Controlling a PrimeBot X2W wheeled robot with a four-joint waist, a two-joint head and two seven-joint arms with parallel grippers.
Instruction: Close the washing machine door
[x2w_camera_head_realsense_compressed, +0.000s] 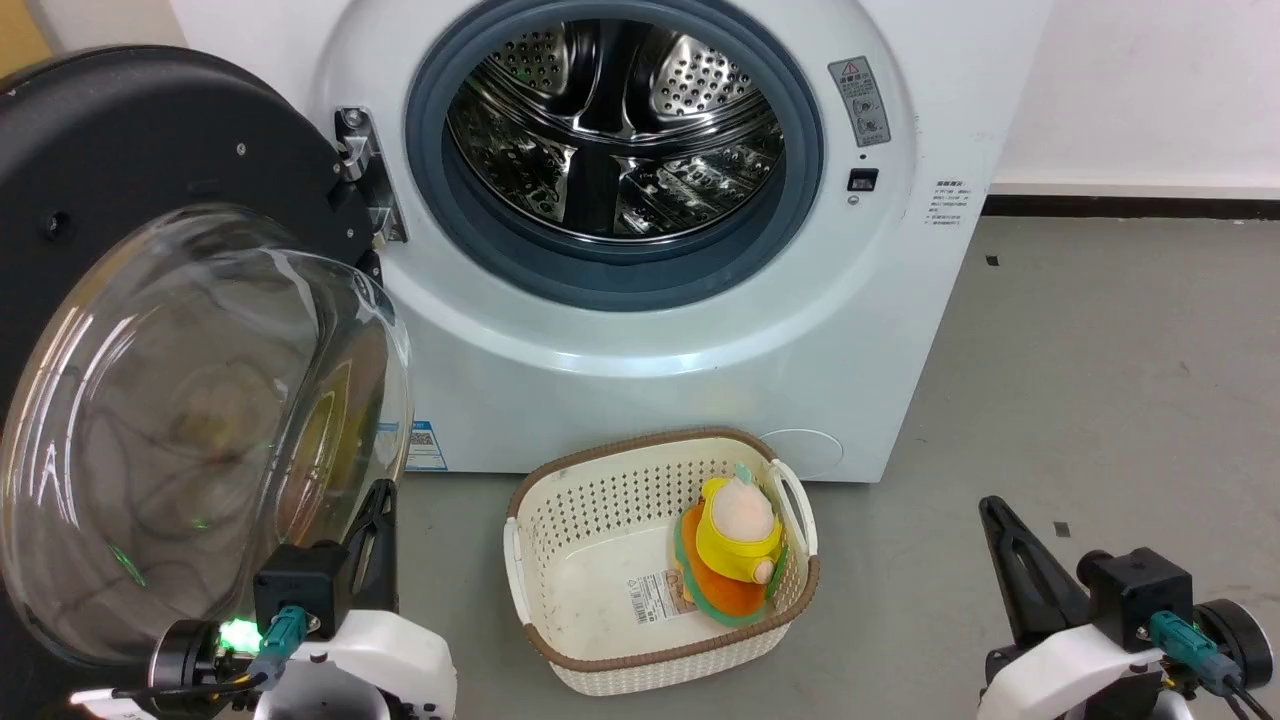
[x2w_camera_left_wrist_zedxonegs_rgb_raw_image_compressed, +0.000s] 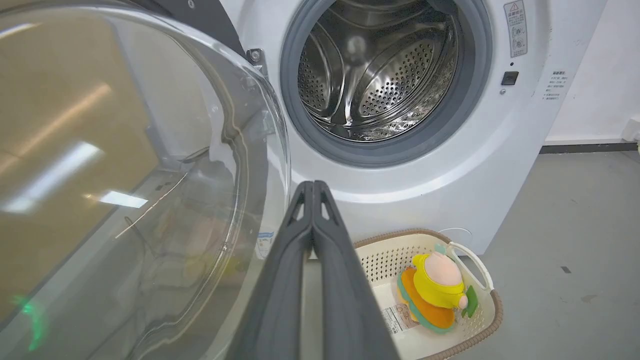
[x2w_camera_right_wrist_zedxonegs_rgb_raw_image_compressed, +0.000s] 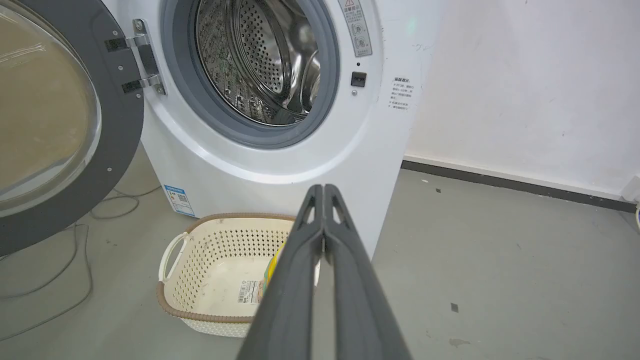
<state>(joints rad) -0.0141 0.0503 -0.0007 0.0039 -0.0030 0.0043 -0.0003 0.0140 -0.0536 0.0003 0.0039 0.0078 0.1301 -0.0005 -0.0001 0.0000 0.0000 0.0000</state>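
Observation:
The white washing machine stands ahead with its steel drum exposed inside a grey gasket. Its black round door hangs wide open on the left hinge, the clear glass bowl bulging toward me. The door looms close in the left wrist view and sits at the left edge as the door in the right wrist view. My left gripper is shut, empty, right beside the bowl's lower right rim. My right gripper is shut and empty, low over the floor at the right.
A cream perforated basket with a brown rim sits on the grey floor before the machine, holding a yellow and orange plush toy. Cables trail on the floor under the door. A white wall rises to the right.

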